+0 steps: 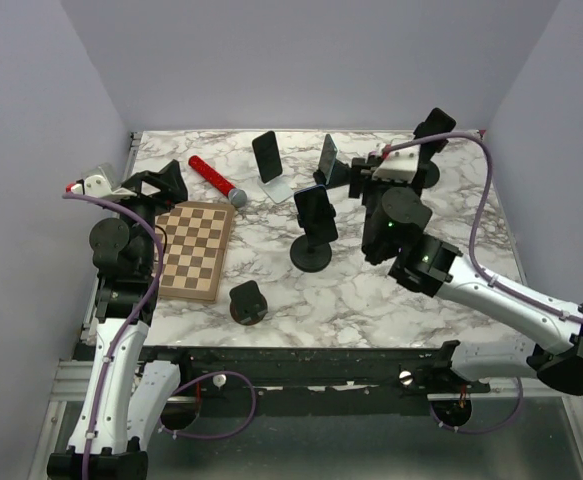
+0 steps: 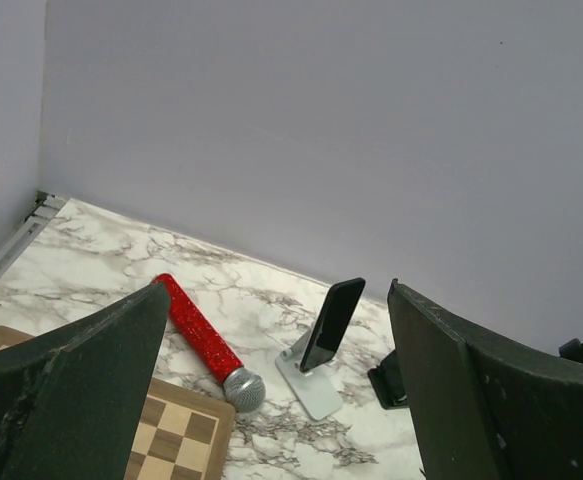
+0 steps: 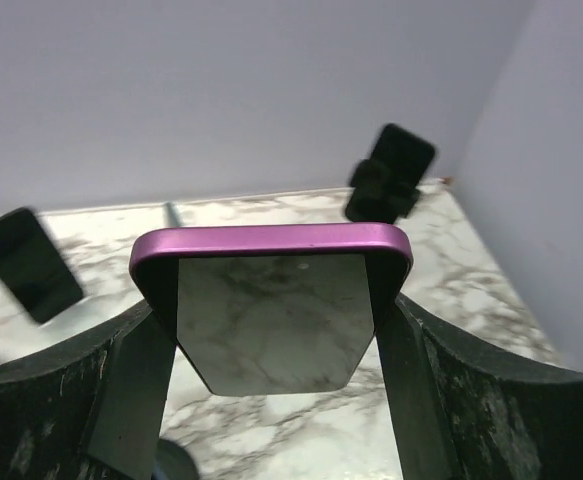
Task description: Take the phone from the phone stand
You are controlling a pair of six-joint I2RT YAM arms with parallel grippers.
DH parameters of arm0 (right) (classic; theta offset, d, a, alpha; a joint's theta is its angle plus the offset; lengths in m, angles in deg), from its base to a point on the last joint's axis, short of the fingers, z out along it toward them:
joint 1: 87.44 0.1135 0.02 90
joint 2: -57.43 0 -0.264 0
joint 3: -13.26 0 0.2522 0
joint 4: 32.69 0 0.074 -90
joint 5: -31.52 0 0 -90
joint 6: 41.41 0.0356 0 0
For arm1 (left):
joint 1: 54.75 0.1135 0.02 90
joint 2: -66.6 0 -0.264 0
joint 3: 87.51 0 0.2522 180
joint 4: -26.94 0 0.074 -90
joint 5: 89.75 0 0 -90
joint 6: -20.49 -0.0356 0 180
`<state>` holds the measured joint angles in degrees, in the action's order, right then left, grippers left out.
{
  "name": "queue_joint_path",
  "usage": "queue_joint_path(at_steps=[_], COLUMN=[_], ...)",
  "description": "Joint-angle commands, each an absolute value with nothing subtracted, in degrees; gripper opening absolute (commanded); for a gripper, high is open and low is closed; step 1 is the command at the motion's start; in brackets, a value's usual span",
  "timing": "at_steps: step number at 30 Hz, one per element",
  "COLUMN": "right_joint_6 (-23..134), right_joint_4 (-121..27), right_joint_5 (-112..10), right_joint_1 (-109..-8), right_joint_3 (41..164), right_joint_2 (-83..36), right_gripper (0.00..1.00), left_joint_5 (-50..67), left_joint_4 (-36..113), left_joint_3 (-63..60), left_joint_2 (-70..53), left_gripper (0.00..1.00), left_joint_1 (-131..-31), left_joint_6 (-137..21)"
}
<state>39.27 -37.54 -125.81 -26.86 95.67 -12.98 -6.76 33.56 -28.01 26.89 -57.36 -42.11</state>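
A phone with a purple edge [image 1: 326, 157] is held in the air, high above the marble table. In the right wrist view it [image 3: 271, 300] fills the gap between the fingers, top edge towards me. My right gripper [image 1: 335, 171] is shut on its two sides [image 3: 271, 335]. A black stand piece [image 1: 341, 180] shows just under it. The phone no longer rests in it. My left gripper [image 1: 171, 180] is open and empty above the chessboard's far corner [image 2: 278, 290].
A black phone on a silver stand [image 1: 268, 160] [image 2: 331, 322] sits at the back. Another phone on a round-based black stand [image 1: 314, 215] is mid-table. There is also a red microphone [image 1: 211, 178], a chessboard [image 1: 196, 250], a small black stand [image 1: 248, 302] and a black stand [image 1: 431, 130] at back right.
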Motion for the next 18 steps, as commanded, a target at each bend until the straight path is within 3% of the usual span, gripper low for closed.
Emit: queue_joint_path(at_steps=[1, 7, 10, 14, 18], right_joint_6=[32.78, 30.97, 37.63, 52.27, 53.59], right_joint_4=[-33.47, -38.15, -51.12, -72.34, -78.74], right_joint_5=[-131.86, -132.58, -130.69, -118.91, -111.91], right_joint_1=[-33.47, -44.72, -50.45, -58.37, -62.68], right_joint_3=[95.24, 97.28, 101.61, 110.00, 113.08], right_joint_2=[-11.32, -14.84, -18.66, -24.32, -29.10], right_gripper=[0.01, 0.01, 0.01, 0.01, 0.01], left_joint_5=[-4.54, -4.32, -4.39, -4.15, -3.72], left_joint_4=[33.93, 33.80, 33.71, 33.67, 33.36], left_joint_3=[-27.39, -27.47, -27.69, -27.68, -27.81], left_joint_2=[27.04, 27.49, 27.48, 27.88, 28.19], left_gripper=[0.99, 0.99, 0.99, 0.99, 0.99], left_joint_1=[-56.60, -56.46, -56.50, -56.50, -56.46], left_joint_6=[-40.88, -40.51, -40.33, -40.18, -39.73])
